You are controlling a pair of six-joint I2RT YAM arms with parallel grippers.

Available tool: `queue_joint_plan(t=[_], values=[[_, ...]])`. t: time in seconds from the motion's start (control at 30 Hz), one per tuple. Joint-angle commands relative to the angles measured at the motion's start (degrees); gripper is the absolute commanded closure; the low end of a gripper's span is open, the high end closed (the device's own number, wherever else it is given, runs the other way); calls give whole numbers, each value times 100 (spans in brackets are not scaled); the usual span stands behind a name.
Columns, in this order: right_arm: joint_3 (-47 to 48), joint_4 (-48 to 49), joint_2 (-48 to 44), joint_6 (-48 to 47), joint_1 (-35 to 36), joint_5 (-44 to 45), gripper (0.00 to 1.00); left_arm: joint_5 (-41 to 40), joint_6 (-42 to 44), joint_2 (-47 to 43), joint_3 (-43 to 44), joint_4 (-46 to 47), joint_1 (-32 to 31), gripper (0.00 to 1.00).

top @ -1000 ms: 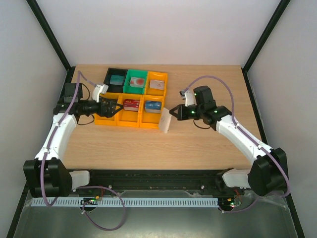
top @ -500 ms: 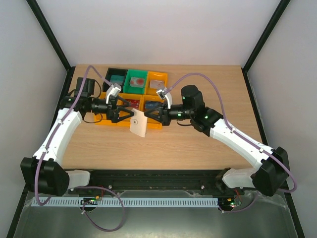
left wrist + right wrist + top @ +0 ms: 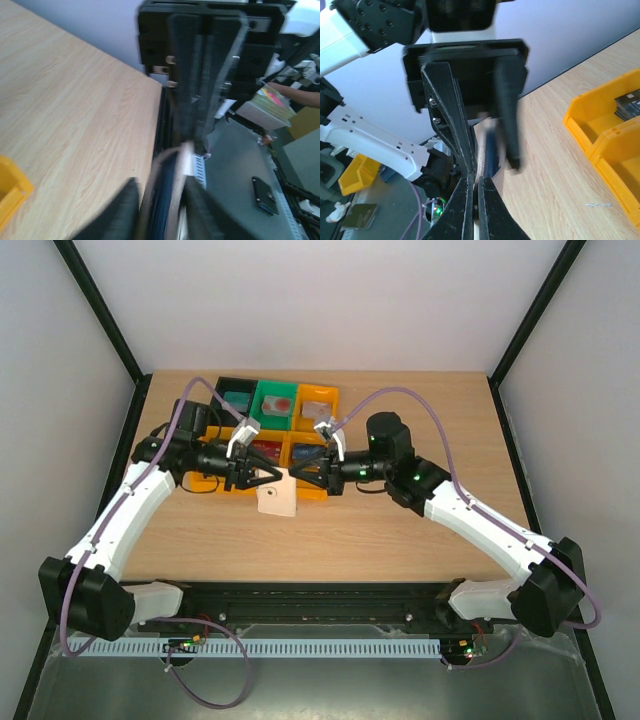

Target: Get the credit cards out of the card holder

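Note:
The tan card holder [image 3: 277, 500] hangs on edge above the table in front of the bins, between both grippers. My right gripper [image 3: 292, 474] [image 3: 476, 180] is shut on one tan flap of the card holder [image 3: 481, 150]. My left gripper [image 3: 272, 476] [image 3: 162, 182] faces it with one finger on each side of the card holder [image 3: 167, 190], whose dark blue inside shows. Blur hides whether those fingers press on it. Credit cards lie in the bins, a teal one [image 3: 237, 398] and a red one [image 3: 266, 449] among them. No card shows inside the holder.
A block of orange, green and black bins [image 3: 320, 392] stands at the back of the table, just behind both grippers. A yellow bin corner [image 3: 10, 190] sits close to my left gripper. The table's near edge and a black rail [image 3: 320, 592] lie below.
My right gripper carried the card holder leftward to the middle. My left arm swung right to meet it, and its jaws have narrowed around the holder.

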Motion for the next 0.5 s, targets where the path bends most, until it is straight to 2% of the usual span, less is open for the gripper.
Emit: queue_joint_plan(t=[0.0, 0.17, 0.27, 0.33, 0.4, 0.47], values=[[146, 308, -163, -149, 41, 13, 98, 376, 577, -209, 144, -528, -30, 88], [37, 216, -191, -221, 39, 448, 96, 446, 728, -289, 171, -705, 37, 98], [-233, 448, -243, -246, 40, 579, 55, 366, 745, -299, 215, -710, 47, 98], [-398, 702, -236, -179, 41, 425, 36, 316, 709, -320, 238, -700, 53, 98], [-576, 1053, -234, 0, 41, 262, 25, 267, 638, -333, 260, -700, 55, 98], [-788, 1504, -248, 230, 39, 134, 23, 242, 561, -319, 309, -695, 64, 98]])
